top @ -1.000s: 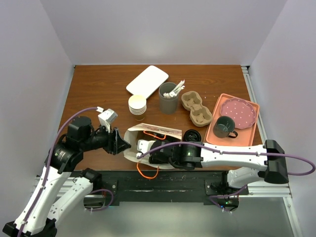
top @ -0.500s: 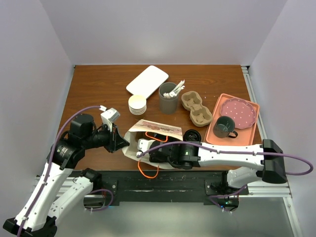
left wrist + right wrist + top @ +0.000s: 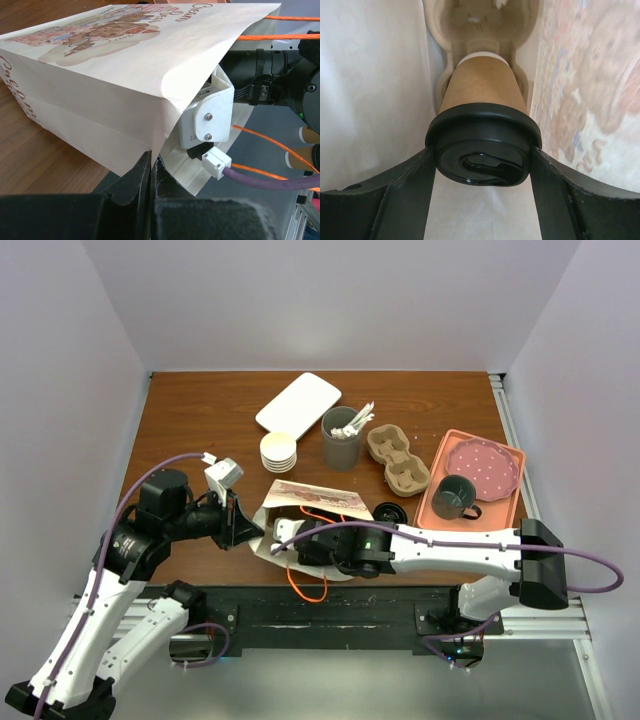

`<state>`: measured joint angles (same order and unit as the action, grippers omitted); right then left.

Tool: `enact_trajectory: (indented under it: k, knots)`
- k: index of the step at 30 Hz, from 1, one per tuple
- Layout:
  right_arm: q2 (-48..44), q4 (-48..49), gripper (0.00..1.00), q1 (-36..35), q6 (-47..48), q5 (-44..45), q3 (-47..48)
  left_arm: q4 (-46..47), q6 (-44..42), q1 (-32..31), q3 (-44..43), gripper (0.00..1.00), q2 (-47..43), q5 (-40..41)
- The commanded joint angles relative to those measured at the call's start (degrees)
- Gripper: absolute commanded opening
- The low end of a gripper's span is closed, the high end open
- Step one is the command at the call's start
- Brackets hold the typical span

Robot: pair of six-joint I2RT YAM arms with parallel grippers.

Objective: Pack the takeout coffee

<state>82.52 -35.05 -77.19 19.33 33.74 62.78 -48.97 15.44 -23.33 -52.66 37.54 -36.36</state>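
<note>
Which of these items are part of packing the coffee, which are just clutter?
Job: paper bag, takeout coffee, pulp carrier inside the bag.
Clutter: stack of lidless cups, grey utensil cup, empty pulp carrier, white rectangular plate, pink tray, spotted plate, dark mug.

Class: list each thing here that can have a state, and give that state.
bag, tilted, mouth open
coffee, lidded, inside the bag
left gripper, shut on the bag's edge
right gripper, shut on the coffee
mug, upright on the tray
carrier, outside the bag, empty
utensil cup, upright, filled
cup stack, upright, nested
</note>
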Motion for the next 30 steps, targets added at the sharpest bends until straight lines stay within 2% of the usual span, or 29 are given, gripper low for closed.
enact_trajectory:
  k: [1,10,21,30]
  knots:
    - [0.9,1.0,0.40,0.6,2.2,-2.5,3.5,0.5,0.2,-0.1,-2.4,0.03,0.0,-3.2]
    - [0.8,-2.3,0.38,2.3,4.1,4.8,5.9,-0.2,0.0,-0.1,-2.4,0.02,0.4,-2.3]
    - [-2.1,-6.1,0.38,2.7,2.4,5.6,5.7,0.3,0.5,-0.1,-2.1,0.02,1.2,-2.1]
    - [-2.1,-7.4,0.38,2.7,1.4,-2.5,7.9,-2.5,0.6,-0.1,-5.9,0.02,3.2,-0.1]
